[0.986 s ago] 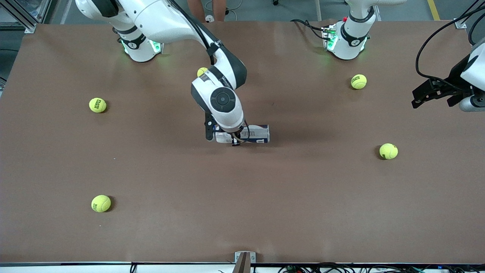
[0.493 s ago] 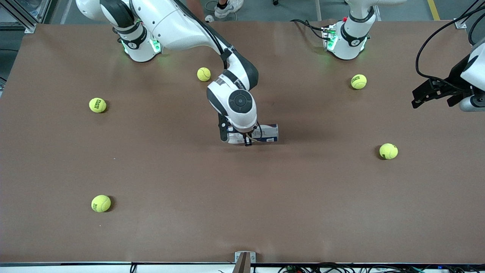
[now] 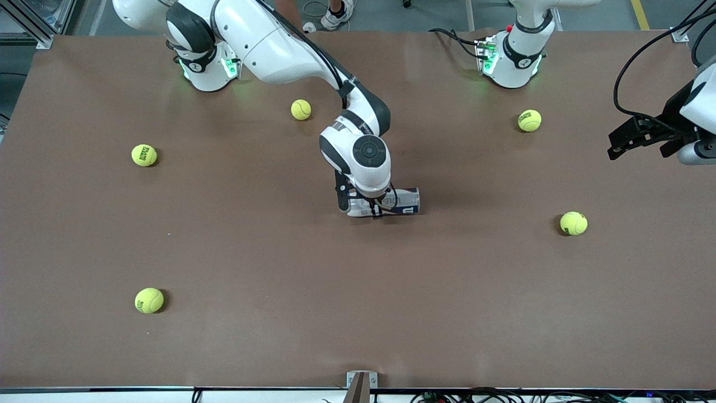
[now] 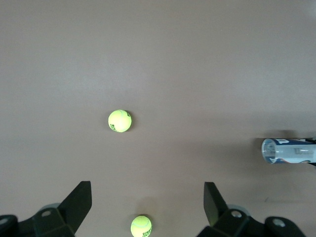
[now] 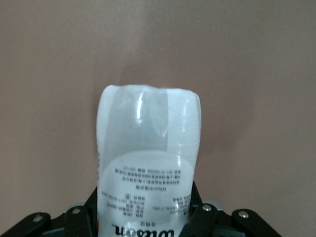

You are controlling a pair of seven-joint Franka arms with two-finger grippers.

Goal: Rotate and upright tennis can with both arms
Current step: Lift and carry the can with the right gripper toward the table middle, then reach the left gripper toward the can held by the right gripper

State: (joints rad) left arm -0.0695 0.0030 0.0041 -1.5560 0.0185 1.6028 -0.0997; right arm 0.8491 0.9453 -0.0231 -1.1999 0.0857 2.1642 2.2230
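The tennis can (image 3: 401, 202) lies on its side at the middle of the brown table (image 3: 279, 268), a clear tube with a white and navy label. My right gripper (image 3: 363, 208) is shut on the tennis can near the end that points toward the right arm's end of the table. In the right wrist view the can (image 5: 148, 163) sits between the fingers (image 5: 207, 222), its clear end pointing away. My left gripper (image 3: 618, 146) is open and empty, held up over the left arm's end of the table. The left wrist view shows the can's open end (image 4: 286, 151) at the picture's edge.
Several yellow-green tennis balls lie scattered: one (image 3: 301, 109) near the right arm, one (image 3: 529, 120) near the left arm's base, one (image 3: 573, 223) below my left gripper, two (image 3: 144, 155) (image 3: 149, 300) toward the right arm's end. A bracket (image 3: 361, 380) sits at the near edge.
My right arm has carried the tennis can along the table toward the left arm's end. The ball near the right arm has come out from under it. The left arm waits unmoved.
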